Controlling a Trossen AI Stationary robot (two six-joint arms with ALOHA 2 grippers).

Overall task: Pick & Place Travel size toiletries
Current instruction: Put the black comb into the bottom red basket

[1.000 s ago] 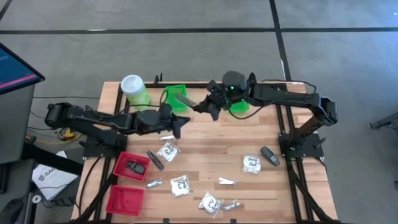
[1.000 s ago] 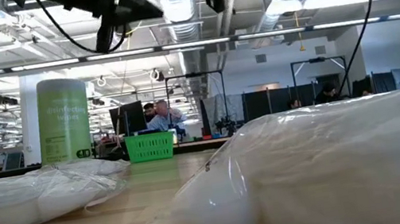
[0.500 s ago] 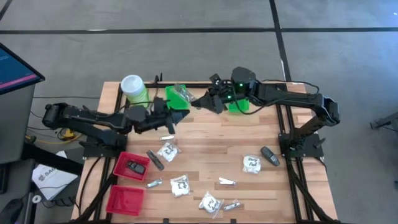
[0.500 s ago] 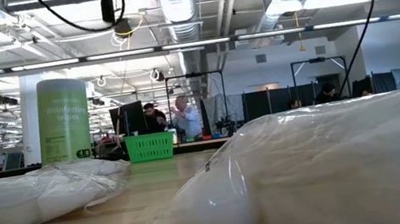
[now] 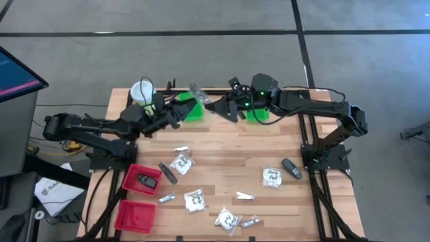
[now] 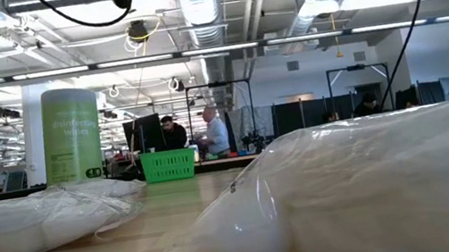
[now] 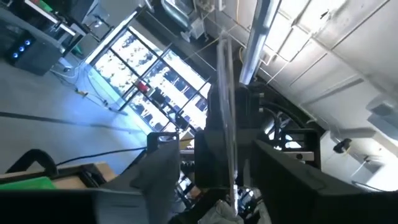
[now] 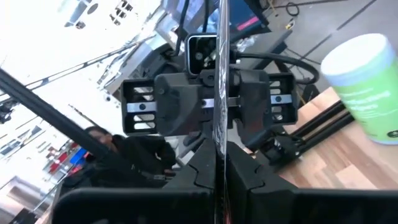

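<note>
holding a slim silvery sachet (image 5: 197, 91) up in the air, the right fingers (image 5: 216, 107) are pinching its lower end over the far edge of the bench (image 5: 222, 151). in the right wrist view the sachet (image 8: 218, 74) is showing edge-on as a thin line running down into those fingers (image 8: 219, 171), which are pressed together on it. the left fingers (image 5: 183, 109) are facing it from the other side, standing a little apart on either side of the sachet's edge and not squeezing it. in the left wrist view the sachet (image 7: 227, 112) is standing upright as a pale strip.

just below it a green basket (image 5: 193, 107) is sitting at the far edge, and a second green basket (image 5: 259, 115) is lying partly under the right arm. a light-green canister (image 5: 143, 94) is standing upright at the far left corner, beside the left arm.

the other toiletries are lying nearer on the bench, well apart from both arms: white packets (image 5: 181, 163) (image 5: 195, 200) (image 5: 227, 218) (image 5: 271, 177), a dark stick (image 5: 168, 173), a dark oval piece (image 5: 291, 168) and small silvery sachets (image 5: 166, 198) (image 5: 250, 221). two red baskets (image 5: 132, 173) (image 5: 121, 218) are sitting at the near left, the farther one holding a dark piece.

in the low view two packets (image 6: 369, 184) (image 6: 32, 220) are filling the foreground, and people are standing in the room behind.
</note>
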